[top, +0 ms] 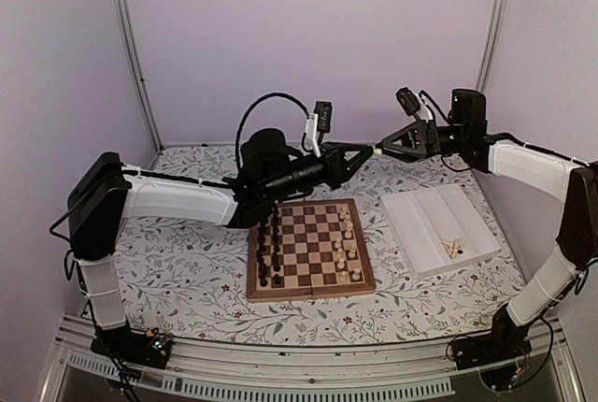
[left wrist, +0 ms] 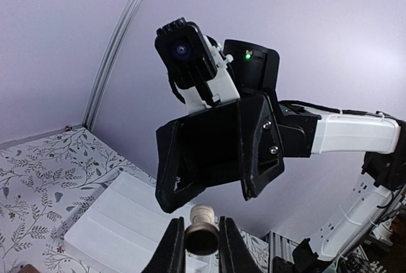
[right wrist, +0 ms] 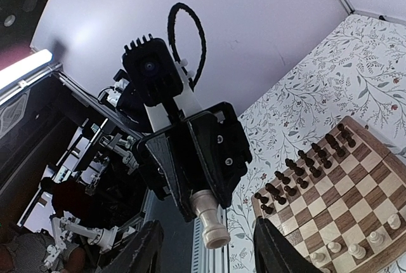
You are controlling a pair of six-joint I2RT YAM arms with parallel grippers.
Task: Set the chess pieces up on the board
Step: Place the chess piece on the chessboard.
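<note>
Top external view, near edge: both arm bases sit on the metal rail point(top: 280, 357) at the front of the table point(top: 187, 276), which has a leaf-print cover.
Board: the board point(top: 313, 292) lies flat mid-table, just beyond the bases.
Dark pieces: two files of dark pieces point(top: 271, 248) stand along the board's left side.
Chess pieces: the pale chess pieces point(top: 348, 243) stand on the files along the board's right side.
Tray: a white ridged tray point(top: 420, 220) lies on the table right of the board, close to it but apart. A few small pale pieces point(top: 455, 248) lie in its near right part.
Left tool: the left tool point(top: 366, 152) hangs in the air past the board's far edge. It is clamped on one pale piece point(right wrist: 209, 222), whose top end sticks out from the fingertips toward the other arm.
Right tool: the right tool point(right wrist: 206, 254) faces the left one tip to tip at the same height. Its fingers point(right wrist: 136, 251) are spread wide to either side of the held piece's top end and are not touching it.
Far: a plain lilac wall point(top: 308, 28) stands behind both arms.
</note>
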